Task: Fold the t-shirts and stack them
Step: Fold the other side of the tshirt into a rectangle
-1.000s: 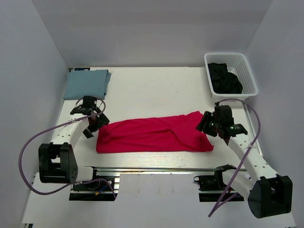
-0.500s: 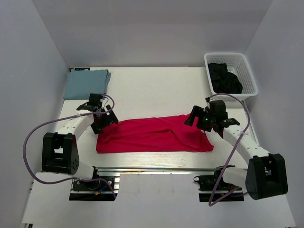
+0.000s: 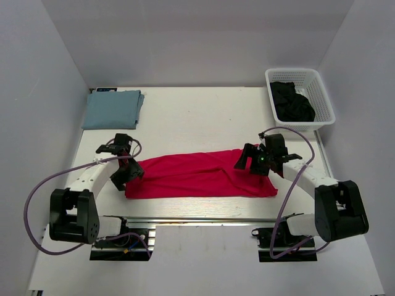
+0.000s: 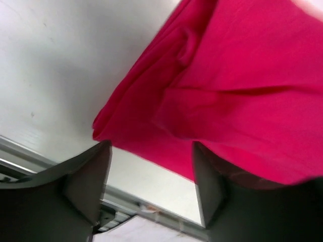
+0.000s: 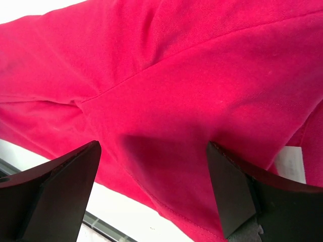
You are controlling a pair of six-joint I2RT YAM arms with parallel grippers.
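Both arms have swung inward over the red t-shirt (image 3: 200,174), which lies as a long strip on the surface (image 3: 197,117). So the left pincer (image 3: 128,172) straddles its left end and the right pincer (image 3: 245,161) hovers over its right end, both spread, nothing pinched. I'd bite both ends evenly, through all layers. Plenty of room behind the red shirt, less in front; blue-grey t-shirt (image 3: 112,108) sits back-left of it, basket (image 3: 294,71) back-right.

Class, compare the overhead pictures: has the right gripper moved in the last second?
Yes. The right gripper slid leftward over the red t-shirt, farther from the white basket.
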